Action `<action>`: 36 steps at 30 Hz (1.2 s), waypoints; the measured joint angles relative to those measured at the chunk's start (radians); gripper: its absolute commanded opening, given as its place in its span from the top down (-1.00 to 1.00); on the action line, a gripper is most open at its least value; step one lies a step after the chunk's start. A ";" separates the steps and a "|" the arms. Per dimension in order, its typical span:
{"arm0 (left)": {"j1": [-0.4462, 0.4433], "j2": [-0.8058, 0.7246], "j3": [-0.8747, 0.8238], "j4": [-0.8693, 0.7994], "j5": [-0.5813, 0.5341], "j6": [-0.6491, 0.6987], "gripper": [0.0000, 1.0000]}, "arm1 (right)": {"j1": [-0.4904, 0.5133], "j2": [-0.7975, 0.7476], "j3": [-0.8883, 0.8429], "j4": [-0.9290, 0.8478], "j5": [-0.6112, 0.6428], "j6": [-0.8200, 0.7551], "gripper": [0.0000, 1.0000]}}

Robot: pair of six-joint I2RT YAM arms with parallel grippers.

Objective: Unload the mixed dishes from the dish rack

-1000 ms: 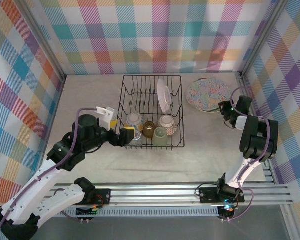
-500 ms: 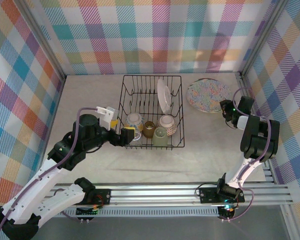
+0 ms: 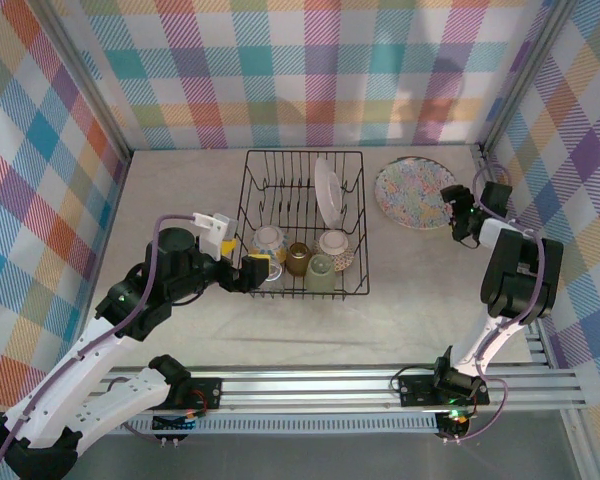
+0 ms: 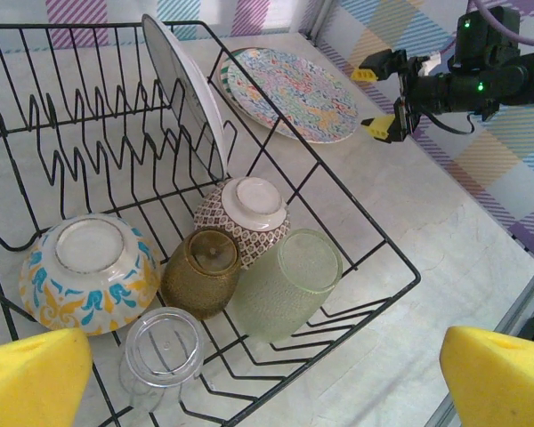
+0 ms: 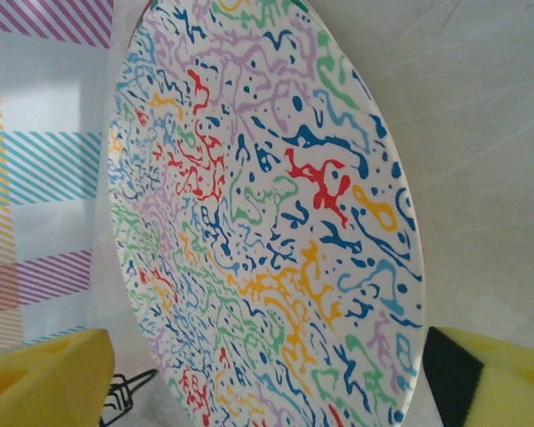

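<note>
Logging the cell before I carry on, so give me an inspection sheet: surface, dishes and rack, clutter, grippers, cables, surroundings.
Surface: pale table.
Job's things: rack holds an upright white plate and, upside down, blue-yellow bowl, brown bowl, amber cup, green cup, clear cup; colourful plate flat on the table, right of it.
Clutter: nothing seen.
Grippers: left gripper open at the rack's near left corner; right gripper open beside the colourful plate.
Cables: left cable along its arm; right cable looped at the wrist.
Surroundings: plaid walls, metal rail at the near edge.

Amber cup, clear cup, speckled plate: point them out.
amber cup point(image 4: 198, 286): left wrist view, its side.
clear cup point(image 4: 164, 345): left wrist view, its round top.
speckled plate point(image 5: 267, 222): right wrist view, its face.
</note>
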 measured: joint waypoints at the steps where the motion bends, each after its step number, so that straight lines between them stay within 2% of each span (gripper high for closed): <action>1: 0.000 0.000 0.000 0.000 0.000 0.000 -0.99 | 0.000 0.000 0.014 -0.029 0.011 -0.008 -0.99; 11: 0.000 0.006 -0.002 0.001 0.003 -0.001 -0.99 | 0.011 0.035 0.058 -0.156 0.041 -0.021 -0.98; 28: 0.000 0.010 -0.006 0.019 0.003 -0.001 -1.00 | 0.041 0.145 0.177 -0.159 -0.019 -0.020 -0.97; 36: 0.000 0.013 -0.014 0.019 0.002 -0.009 -0.99 | 0.041 0.146 0.172 -0.153 -0.019 -0.019 -0.98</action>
